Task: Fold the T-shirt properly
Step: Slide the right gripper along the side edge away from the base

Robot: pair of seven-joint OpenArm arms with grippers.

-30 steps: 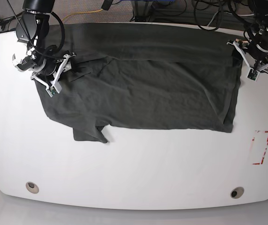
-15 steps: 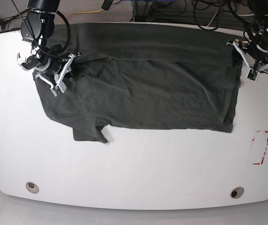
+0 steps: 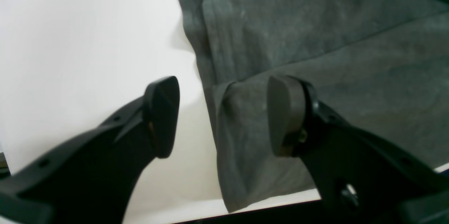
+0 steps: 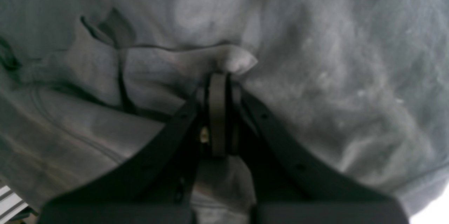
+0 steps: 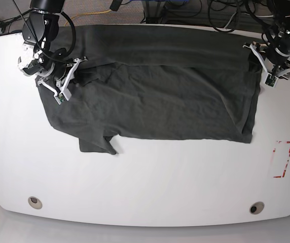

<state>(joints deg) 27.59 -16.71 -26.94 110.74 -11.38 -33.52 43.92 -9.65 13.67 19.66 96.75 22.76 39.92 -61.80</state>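
T-shirt (image 5: pixel 155 86) sprawled dark and wide across the far half of the white tabletop (image 5: pixel 145 177), one sleeve poking out toward the near edge. Over on the right arm's side, the right pincer (image 4: pixel 218 87) is clamped tight, its pads pressed together on a small bunched fold of the cloth, wrinkles radiating away from the pinch. At the other end, the left pincer (image 3: pixel 222 111) hangs spread wide just above the shirt's edge, one fingertip (image 3: pixel 163 111) over bare tabletop, the other over the cloth, gripping nothing.
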